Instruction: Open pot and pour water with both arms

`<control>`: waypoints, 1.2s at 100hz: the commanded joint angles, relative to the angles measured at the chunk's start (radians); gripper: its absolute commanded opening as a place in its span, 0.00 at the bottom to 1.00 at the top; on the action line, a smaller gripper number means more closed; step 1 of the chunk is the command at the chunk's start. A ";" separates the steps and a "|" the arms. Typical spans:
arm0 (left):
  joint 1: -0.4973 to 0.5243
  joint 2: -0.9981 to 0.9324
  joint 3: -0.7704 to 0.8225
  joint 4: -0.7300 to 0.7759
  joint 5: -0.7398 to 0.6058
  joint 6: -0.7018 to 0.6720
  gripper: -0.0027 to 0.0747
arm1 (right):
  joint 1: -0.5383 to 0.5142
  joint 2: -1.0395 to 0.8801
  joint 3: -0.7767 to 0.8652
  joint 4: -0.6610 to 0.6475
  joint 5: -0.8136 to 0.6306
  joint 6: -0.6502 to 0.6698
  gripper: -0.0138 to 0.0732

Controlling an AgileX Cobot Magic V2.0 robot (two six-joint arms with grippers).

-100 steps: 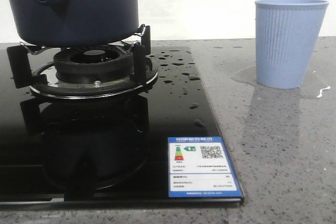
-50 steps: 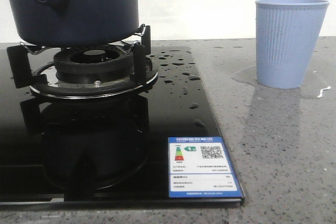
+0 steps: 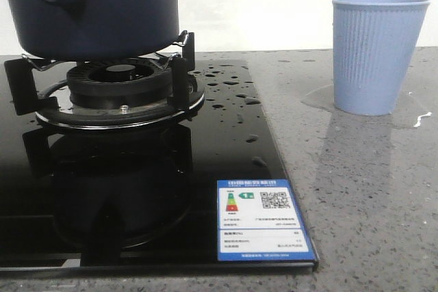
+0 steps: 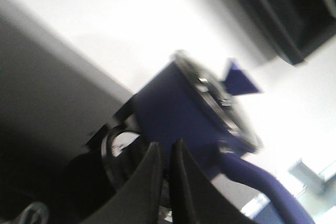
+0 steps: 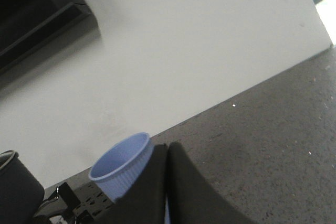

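Pot sits lidded on burner, cup upright on counter; right gripper's jaws pressed together, left's slightly parted, both empty.

The pot sits on the burner grate, whose upright prongs crowd its base. Right of the pot, wet black glass and grey counter lie open as far as the ribbed cup, standing well apart in a puddle.

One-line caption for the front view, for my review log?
Navy pot sits on the gas burner of a wet black cooktop; light blue ribbed cup stands right in a puddle.
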 commanded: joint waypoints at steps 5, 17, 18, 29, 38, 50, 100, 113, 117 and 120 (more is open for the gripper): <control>-0.003 0.123 -0.183 0.111 0.115 0.071 0.01 | -0.006 0.096 -0.166 -0.110 0.124 -0.002 0.07; -0.003 0.307 -0.326 0.138 0.277 0.124 0.01 | -0.006 0.226 -0.316 -0.132 0.356 -0.002 0.07; -0.003 0.318 -0.342 0.136 0.297 0.132 0.01 | -0.006 0.233 -0.324 -0.132 0.370 -0.002 0.07; -0.053 0.437 -0.446 0.066 0.385 0.231 0.01 | -0.003 0.332 -0.434 -0.126 0.592 -0.002 0.07; -0.121 0.506 -0.516 -0.025 0.443 0.309 0.01 | 0.021 0.395 -0.507 -0.067 0.730 -0.053 0.07; -0.199 0.588 -0.605 -0.166 0.532 0.413 0.01 | 0.060 0.442 -0.552 0.170 0.805 -0.224 0.07; -0.272 0.792 -0.749 -0.528 0.597 1.024 0.11 | 0.077 0.474 -0.558 0.696 0.648 -0.896 0.11; -0.272 0.813 -0.751 -0.521 0.490 1.065 0.46 | 0.077 0.474 -0.558 0.694 0.605 -0.906 0.36; -0.272 0.813 -0.751 -0.516 0.442 1.065 0.57 | 0.077 0.474 -0.558 0.694 0.586 -0.906 0.48; -0.272 0.822 -0.751 -0.509 0.395 1.065 0.67 | 0.077 0.474 -0.558 0.694 0.573 -0.906 0.57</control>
